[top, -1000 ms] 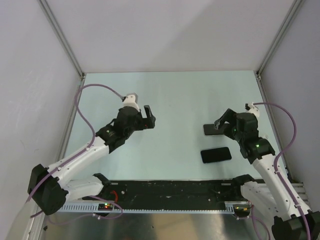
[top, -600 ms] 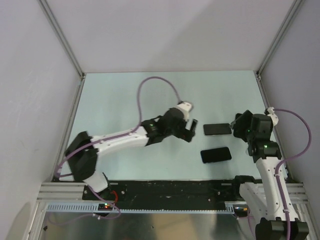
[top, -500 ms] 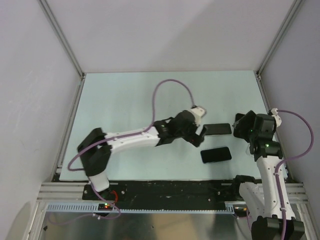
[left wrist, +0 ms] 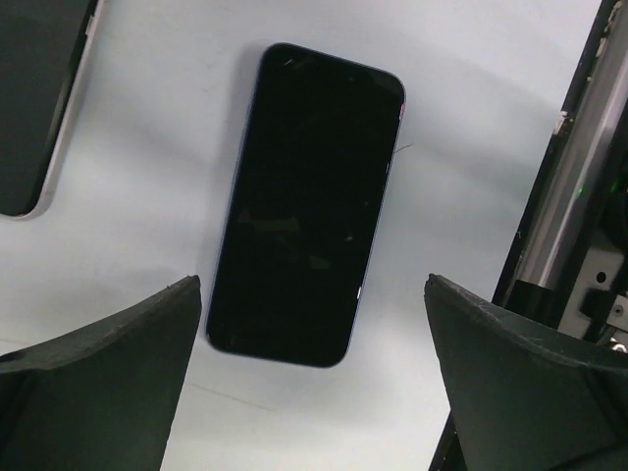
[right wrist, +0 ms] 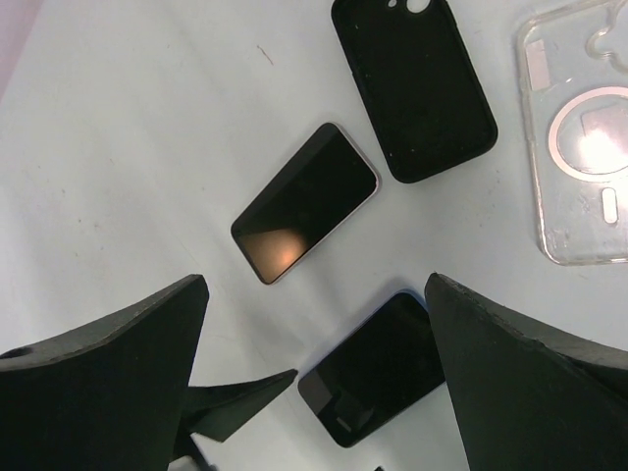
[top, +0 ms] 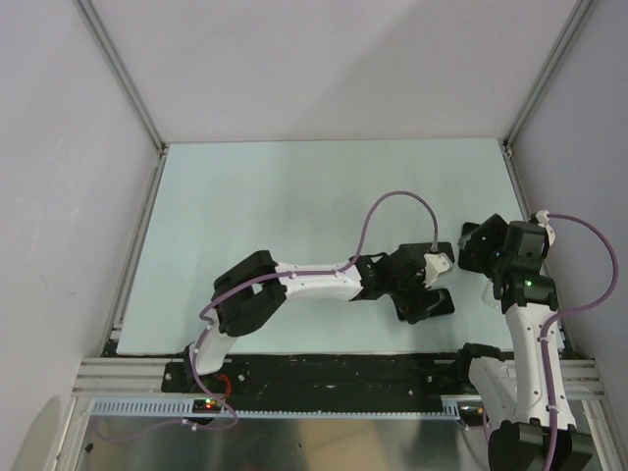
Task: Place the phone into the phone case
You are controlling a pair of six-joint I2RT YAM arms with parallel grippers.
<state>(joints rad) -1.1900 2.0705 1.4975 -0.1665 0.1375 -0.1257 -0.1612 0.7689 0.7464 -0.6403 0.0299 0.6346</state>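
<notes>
Hovering over the near phone [left wrist: 309, 206], the left hand [left wrist: 312, 289] is spread wide and holds nothing. One finger stands off each long edge of the phone, and neither touches it. The phone lies flat and screen-up on the counter [top: 294, 196], slightly skewed to the line between the fingers.

The right hand [right wrist: 314, 287] is also wide open and empty, above the cluster of things. A second phone [right wrist: 304, 201] with a pale rim lies just beside the first. A black case [right wrist: 412, 88] and a clear case [right wrist: 579, 137] lie further out, both hollow-side up as far as can be told.

Judged step: the approach for the grasp, with the phone not yet lifted and no case occupied.

Risks from here:
- The phone is thin and flat on the counter. If the fingers close too high, they would slip over the edges and skate it away.
- With the skew, one finger would probably meet a corner first and spin the phone.
- The second phone sits near the left finger's path, so a descent could nudge it.
- With two phones and two cases, which case fits this phone cannot be told, so a mismatch is possible.
- Both arms crowd the same patch, so contact between them is plausible.
</notes>
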